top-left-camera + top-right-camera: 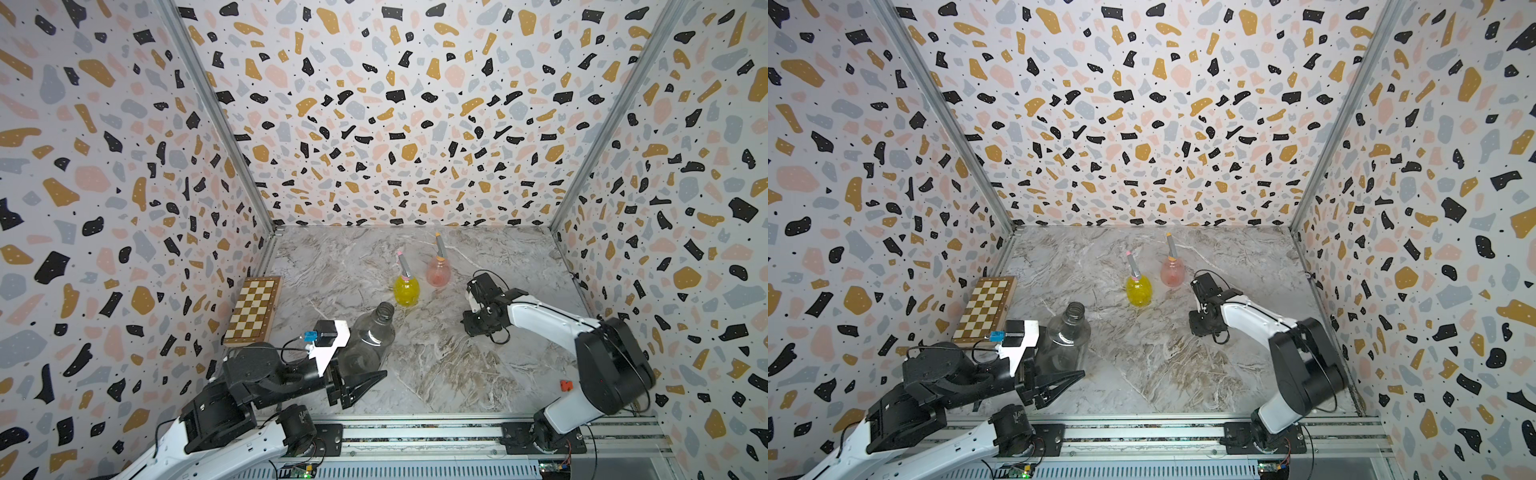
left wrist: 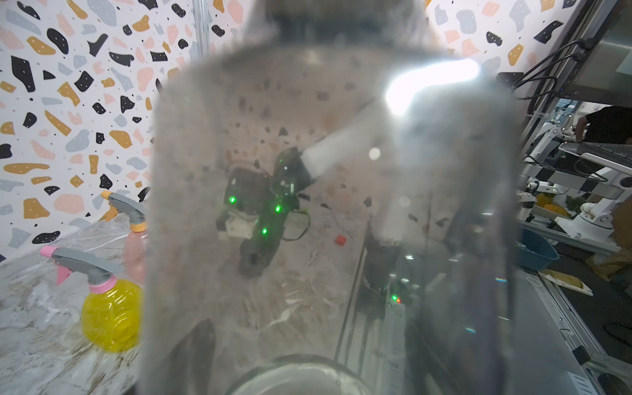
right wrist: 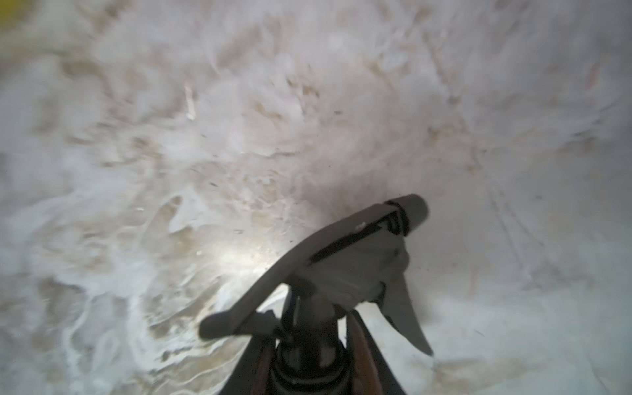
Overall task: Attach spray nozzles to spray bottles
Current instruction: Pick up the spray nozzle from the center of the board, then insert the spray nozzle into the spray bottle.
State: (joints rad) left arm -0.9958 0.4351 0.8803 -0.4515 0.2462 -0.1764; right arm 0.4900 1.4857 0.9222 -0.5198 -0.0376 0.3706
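tabletop [image 1: 457,374] across lower centre of frame in both top views. chessboard [image 1: 253,309] at its left edge. uncapped bottle [image 1: 372,332] right of chessboard, held in left claw [image 1: 359,368]. nearer nozzled bottle [image 1: 406,291] at centre, farther nozzled bottle [image 1: 438,271] just up-right. right claw [image 1: 480,324] right of both, loose nozzle [image 3: 345,270] between its fingers [image 3: 362,342].

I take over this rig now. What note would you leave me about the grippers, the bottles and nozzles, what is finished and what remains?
Left gripper: shut on the grey bottle, tilted, neck open.
Right gripper: low over the table, fingers either side of the collar of the black nozzle; grip unconfirmed.
Done: yellow bottle carries the pink-trigger nozzle, pink bottle the orange-trigger nozzle; both stand behind.
Left: put the black nozzle on the grey bottle.
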